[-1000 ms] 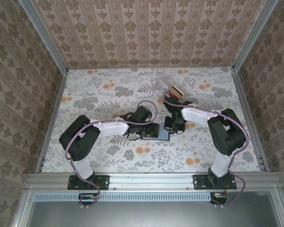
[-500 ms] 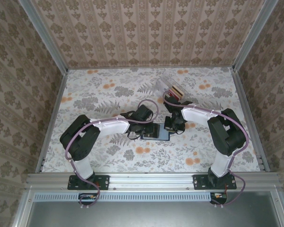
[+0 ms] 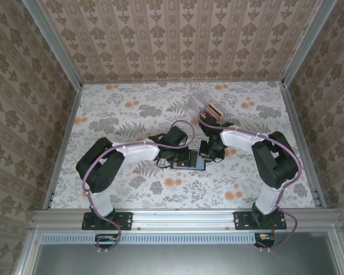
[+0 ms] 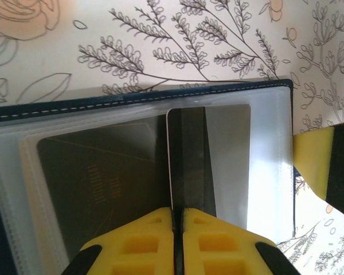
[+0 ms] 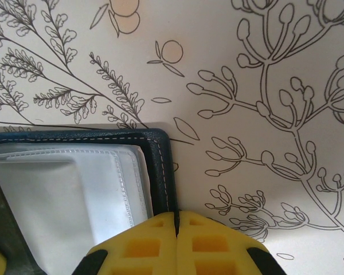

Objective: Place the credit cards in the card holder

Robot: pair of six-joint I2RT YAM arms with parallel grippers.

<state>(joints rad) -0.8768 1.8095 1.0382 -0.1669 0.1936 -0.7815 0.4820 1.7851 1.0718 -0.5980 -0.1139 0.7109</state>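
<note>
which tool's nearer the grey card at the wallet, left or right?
Left. The left tool is clamped on the grey card at its edge, the card lying over the open wallet. The right tool pinches the wallet's navy rim, beside the card.

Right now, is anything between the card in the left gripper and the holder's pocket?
Nothing visible blocks it. The left gripper is shut on the grey card, whose far end lies at the clear pocket of the card holder. A dark card sits in the neighbouring pocket, off to one side.
</note>
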